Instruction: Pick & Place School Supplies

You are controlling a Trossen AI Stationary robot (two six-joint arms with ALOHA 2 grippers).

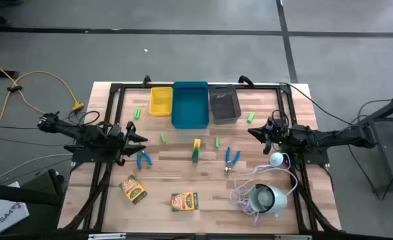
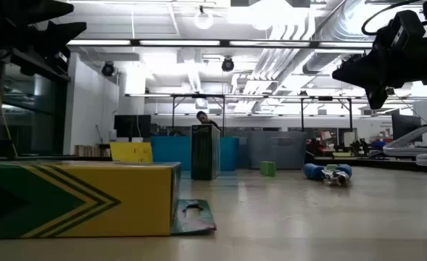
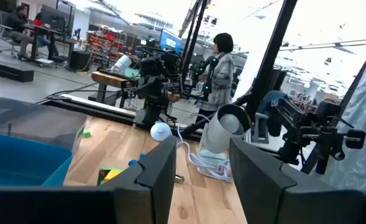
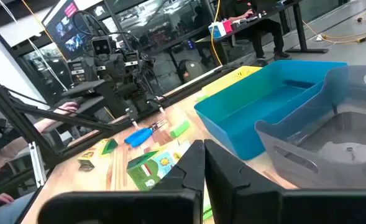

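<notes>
nothing is sitting binned yet: three crayon boxes (image 1: 134,190), pliers (image 1: 232,158) and green pieces (image 1: 163,138) are lying scattered on the table (image 1: 203,200). left gripper (image 1: 139,137) is hovering released at the left edge, right gripper (image 1: 255,133) nearly clenched at the right edge, both empty.

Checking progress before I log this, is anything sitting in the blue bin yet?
No, the blue bin shows only its bare blue floor in the overhead view, and the crayon boxes lie on the table.

Ahead of me: yellow plastic bin (image 1: 161,101), blue plastic bin (image 1: 190,105), grey plastic bin (image 1: 224,105) in a row; round white device w/ coiled cord (image 1: 265,199) near front-right.
</notes>
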